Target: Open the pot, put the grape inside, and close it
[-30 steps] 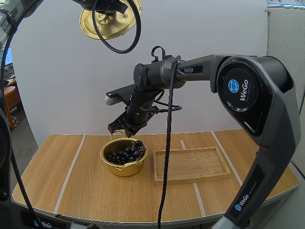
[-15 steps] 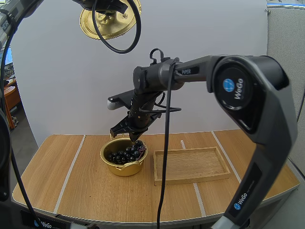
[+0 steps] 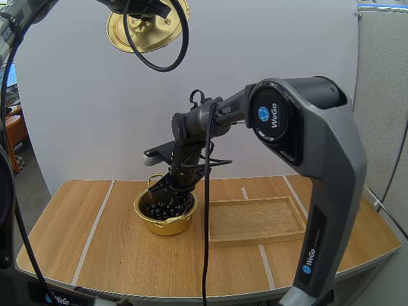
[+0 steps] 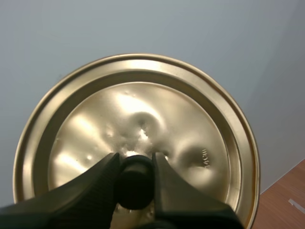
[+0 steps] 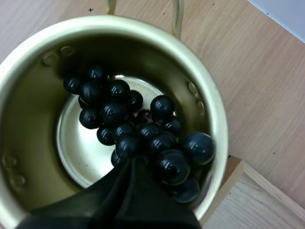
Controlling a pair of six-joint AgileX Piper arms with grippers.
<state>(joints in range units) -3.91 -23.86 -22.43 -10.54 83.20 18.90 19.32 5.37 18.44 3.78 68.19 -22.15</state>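
Grapes (image 5: 138, 129) in pot (image 5: 28, 109) | my right end effector (image 5: 135, 161) is at them | left end effector (image 4: 136, 167) clamps lid (image 4: 190, 124) | tray (image 3: 255, 220) at pot's 3 o'clock

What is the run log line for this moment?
left jaws: shut on lid knob | right jaws: together, at grapes in pot | pot: open

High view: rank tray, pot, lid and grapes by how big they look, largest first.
1. tray
2. lid and pot: not ranked. The lid looks a bit wider, but it is held high, probably nearer the camera, and the frame edge cuts it off.
3. grapes, inside the pot
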